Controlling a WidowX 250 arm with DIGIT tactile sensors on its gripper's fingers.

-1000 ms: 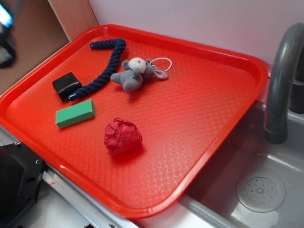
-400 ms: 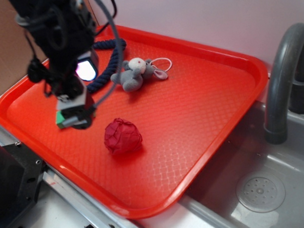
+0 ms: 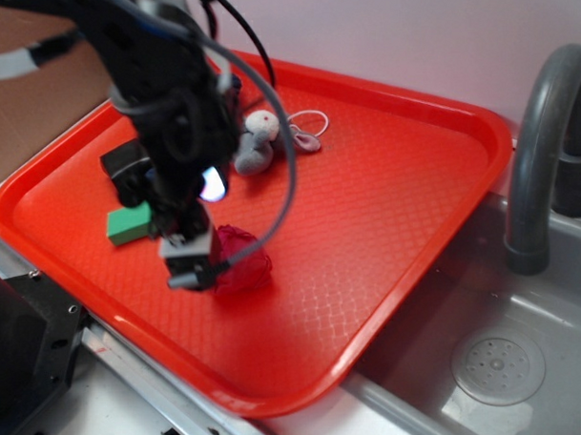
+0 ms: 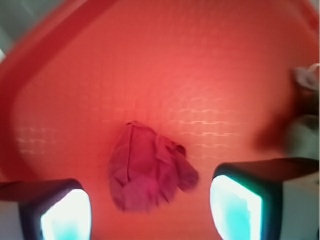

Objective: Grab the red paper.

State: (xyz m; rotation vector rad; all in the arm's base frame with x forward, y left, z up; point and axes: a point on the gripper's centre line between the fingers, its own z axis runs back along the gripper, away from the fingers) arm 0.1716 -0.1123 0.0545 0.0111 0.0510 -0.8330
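Hovering low over the large bright red plastic tray (image 3: 395, 204), the black pincer (image 3: 199, 268) is holding its two glowing fingers (image 4: 67, 215) wide apart, with nothing between them yet. The dark red crumpled wad of paper (image 4: 147, 172) is lying on the tray floor just ahead of the fingertips and roughly centred in the gap, though in the wrist view it is sitting a little nearer the left-hand finger than the other; in the exterior view it is peeking out just beside the pincer's tip (image 3: 244, 257), on the side toward the grey sink (image 3: 525, 362). The main risk, as I judge it, is that the pincer is closing before it is fully around the wad: the fingers would then be pinching only a loose flap, and the light paper would be slipping out or rolling away across the smooth tray. An off-centre descent would be pushing the nearer finger onto the top of the wad, flattening it or nudging it aside. Pressing too low would be scraping the fingertips on the tray. Behind the pincer, the green rectangular block (image 3: 128, 223) and the small black box (image 3: 122, 166) are lying near, and the grey plush mouse (image 3: 254, 142) is resting farther back, partly hidden by the arm's cables, so a trailing cable could be catching them.
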